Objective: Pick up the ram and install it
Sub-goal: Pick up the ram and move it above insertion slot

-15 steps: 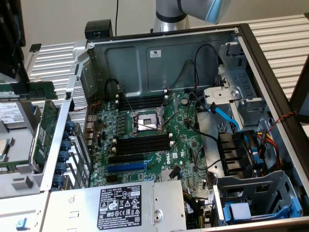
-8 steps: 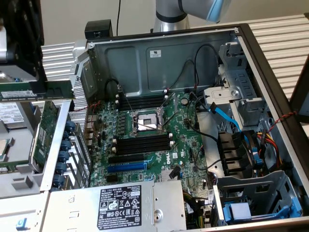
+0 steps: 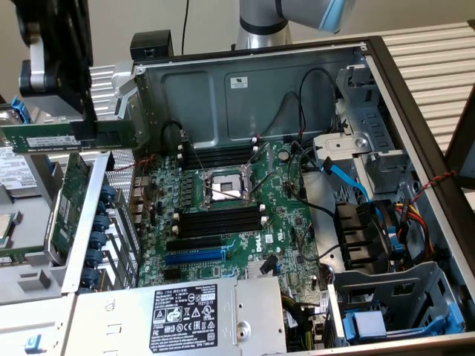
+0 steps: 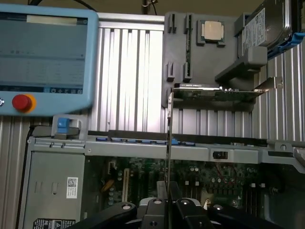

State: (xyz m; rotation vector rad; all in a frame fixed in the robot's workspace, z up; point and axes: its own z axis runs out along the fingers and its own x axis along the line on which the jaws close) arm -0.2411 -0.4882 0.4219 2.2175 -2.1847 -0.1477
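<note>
- The claw point(image 4: 167, 204) is pressed together on the ram point(image 4: 168, 143), pinching the stick partway along its length. In the wrist view the stick is edge-on, a thin straight line rising from the fingertips.
- In the exterior view the claw point(image 3: 87, 132) holds the ram point(image 3: 44, 139) level in the air at the exterior view's left, beside the open computer case point(image 3: 223, 81). The stick touches nothing else.
- Judgement: the step in hand is the carry toward the motherboard point(image 3: 245, 245). The grip must not loosen, because a tilted stick is likely to meet a slot skewed.
- A larger green card point(image 3: 74, 193) stands below the ram. Pass well apart from it and from the case's side edge.
- Farther in, black memory slots point(image 3: 220, 220) with white end clips flank the processor socket point(image 3: 223, 189). Bring the stick's long edge parallel with a slot.
- Loose black cables point(image 3: 297, 141) hang near the far slots and could snag.
</note>
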